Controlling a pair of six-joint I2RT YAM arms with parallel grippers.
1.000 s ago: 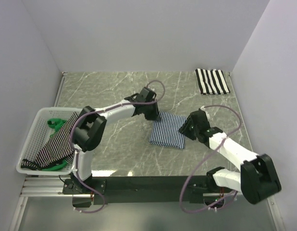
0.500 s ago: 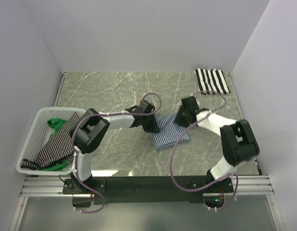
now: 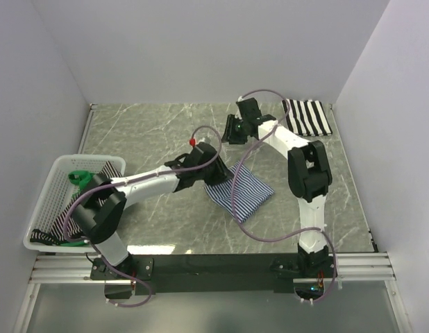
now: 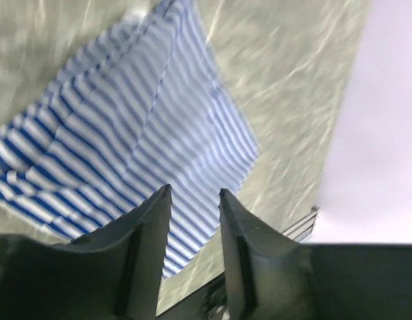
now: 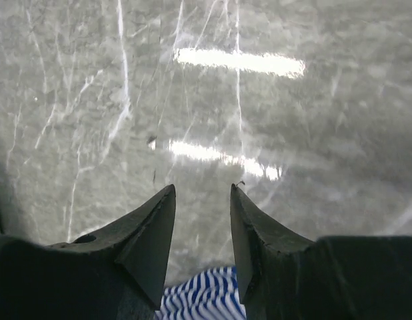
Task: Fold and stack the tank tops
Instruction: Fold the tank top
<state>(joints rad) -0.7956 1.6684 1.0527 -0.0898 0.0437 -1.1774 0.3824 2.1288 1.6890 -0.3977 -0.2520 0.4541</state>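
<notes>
Nearest the arm bases, at the left, a white plastic mesh basket (image 3: 42, 201) holds more striped tops, not yet folded. Mid-counter lies the thin navy-and-white striped tank top (image 3: 241, 195), folded into a skewed rectangle on the grey marbled counter (image 3: 152, 132). The left gripper (image 4: 195, 193) hangs at its left edge, jaws narrowly parted, no cloth seen pinched. Farther back the right gripper (image 5: 201, 190) hovers over bare stone, jaws likewise narrow and empty. At the far right corner rests the broad black-and-white striped tank top (image 3: 306, 116), folded. Stacking looks next: pinch through all layers at one edge, support the opposite edge, lay it square on top.
</notes>
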